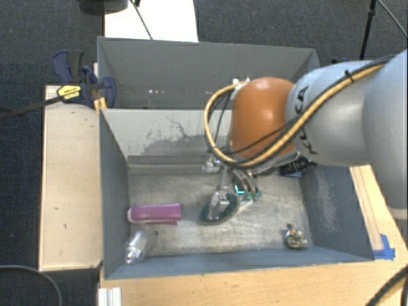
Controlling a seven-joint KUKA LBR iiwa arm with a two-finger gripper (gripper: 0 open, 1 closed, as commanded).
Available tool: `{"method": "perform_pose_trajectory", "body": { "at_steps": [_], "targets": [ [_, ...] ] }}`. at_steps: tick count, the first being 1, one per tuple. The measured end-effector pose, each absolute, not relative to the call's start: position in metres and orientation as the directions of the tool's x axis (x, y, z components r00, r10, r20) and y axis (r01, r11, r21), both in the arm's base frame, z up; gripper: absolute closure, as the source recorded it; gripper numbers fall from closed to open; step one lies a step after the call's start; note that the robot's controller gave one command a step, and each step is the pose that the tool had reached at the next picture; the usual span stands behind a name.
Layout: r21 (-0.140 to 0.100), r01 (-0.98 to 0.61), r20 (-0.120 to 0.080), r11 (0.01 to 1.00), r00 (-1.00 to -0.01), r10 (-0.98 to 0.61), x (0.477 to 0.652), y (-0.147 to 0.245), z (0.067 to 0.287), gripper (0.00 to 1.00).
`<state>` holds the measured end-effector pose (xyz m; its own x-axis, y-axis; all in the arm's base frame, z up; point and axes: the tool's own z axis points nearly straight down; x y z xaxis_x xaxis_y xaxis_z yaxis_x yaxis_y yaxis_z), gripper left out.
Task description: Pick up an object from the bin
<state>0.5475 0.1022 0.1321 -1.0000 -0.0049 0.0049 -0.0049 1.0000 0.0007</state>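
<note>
Item: one dark green object (212, 216), rounded and oval in outline, glossy. It lies flat on the bin floor (255, 231), about mid-bin, slightly nearer the near wall. Its far right end is covered by the gripper (222, 202); exact kind undetermined.

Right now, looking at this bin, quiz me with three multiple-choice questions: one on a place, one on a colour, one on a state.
1. Where in the grey metal bin does the pink-purple plastic cylinder lie?
A. left floor
B. right floor
C. on the rim

2. What colour is the curved thing under the hand?
A. yellow
B. dark green
C. white

3. How does the cylinder rest?
A. upright
B. leaning on a wall
C. on its side

Answers:
1 A, it lies left of the hand.
2 B, it looks dark green against the grey floor.
3 C, its long side is flat on the floor.
</note>
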Motion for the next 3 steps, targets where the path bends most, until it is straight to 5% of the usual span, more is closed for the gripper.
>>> {"method": "perform_pose_trajectory", "body": {
  "at_steps": [1,2,3],
  "targets": [
    [0.002,-0.116,-0.009,0.993,-0.993,-0.116,0.523,0.062,0.071,0.0],
    [0.003,-0.113,-0.024,0.994,-0.993,-0.113,0.528,0.065,0.076,1.0],
    [-0.002,-0.2,-0.011,0.98,-0.98,-0.2,0.534,0.048,0.245,1.0]
  ]
}}
